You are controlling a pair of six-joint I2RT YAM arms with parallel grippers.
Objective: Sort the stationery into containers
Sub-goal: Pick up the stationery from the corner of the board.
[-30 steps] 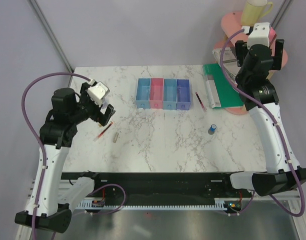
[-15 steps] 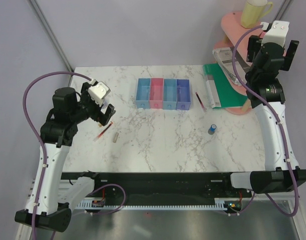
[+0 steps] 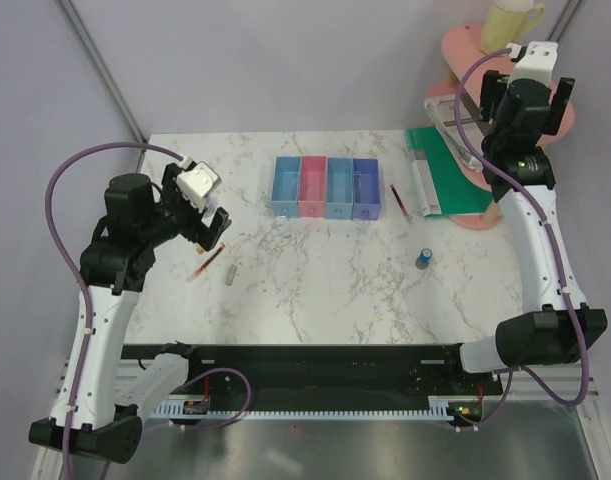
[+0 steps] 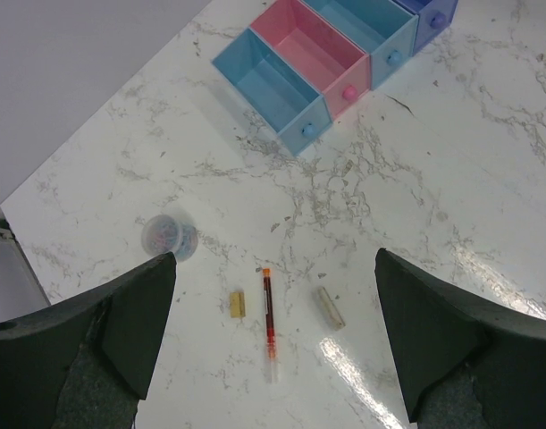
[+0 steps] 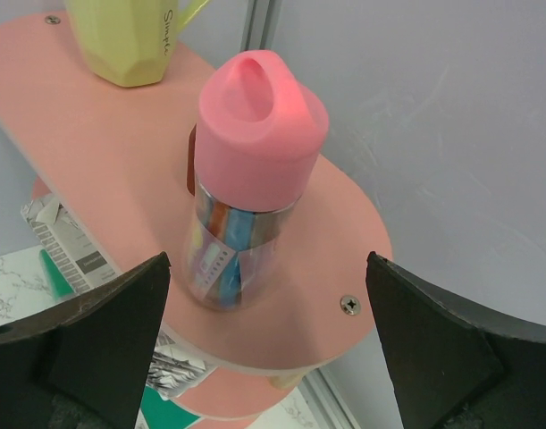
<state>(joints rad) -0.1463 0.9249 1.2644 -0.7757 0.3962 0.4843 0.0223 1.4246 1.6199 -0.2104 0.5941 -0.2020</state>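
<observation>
The left fingers (image 4: 121,331) and right fingers (image 5: 94,331) are wide open and empty, so picking looks about to start, and the left should drop onto the thin red pen (image 4: 268,326), bottom middle of its view.

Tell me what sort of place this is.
Likely a robotics lab test bench: left arm and right arm at a marble-look table, with four joined coloured bins and a red pen staged for sorting.

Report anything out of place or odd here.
The pink-capped bottle stands on the pink shelf near the yellow mug, apart from the loose stationery on the marble table. The open right pincer faces it. Nothing looks spilled or damaged.
</observation>
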